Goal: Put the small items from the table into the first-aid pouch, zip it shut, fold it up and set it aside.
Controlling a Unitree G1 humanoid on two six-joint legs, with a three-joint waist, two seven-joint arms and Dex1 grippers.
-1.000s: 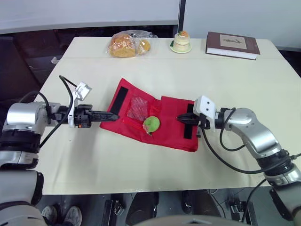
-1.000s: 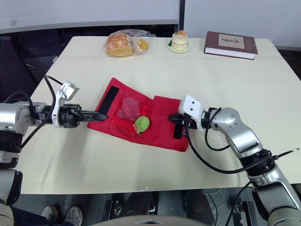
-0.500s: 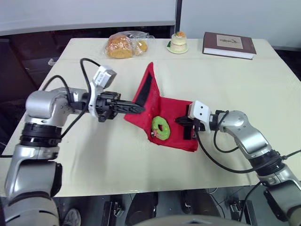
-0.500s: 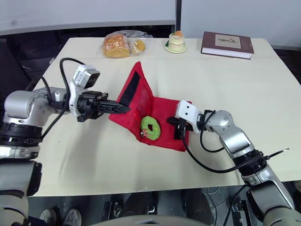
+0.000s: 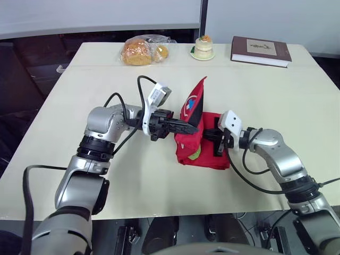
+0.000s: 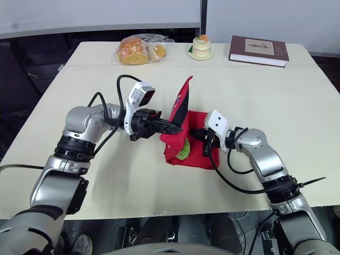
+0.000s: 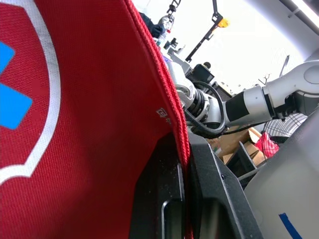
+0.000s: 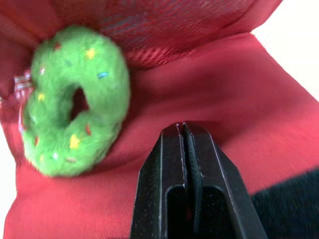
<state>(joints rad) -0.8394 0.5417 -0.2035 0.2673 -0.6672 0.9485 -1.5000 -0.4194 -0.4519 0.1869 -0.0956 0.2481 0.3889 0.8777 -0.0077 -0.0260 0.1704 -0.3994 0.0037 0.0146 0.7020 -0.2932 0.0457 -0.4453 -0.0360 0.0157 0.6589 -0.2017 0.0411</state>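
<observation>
At frame centre on the worktop (image 5: 106,79), our left tool (image 5: 192,127) pinches the pouch (image 5: 210,155) by its upright flap; our right tool (image 8: 182,127), pressed together, pins the base. Folding unzipped could spill the loose green ring (image 8: 99,74).

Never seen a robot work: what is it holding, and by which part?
The left gripper pinches the red pouch by its raised flap's edge; the right gripper, shut, presses its flat half.

Table (image 5: 106,175): pouch (image 5: 210,156), bread bag (image 5: 143,50), cake (image 5: 204,47), book (image 5: 261,51).
</observation>
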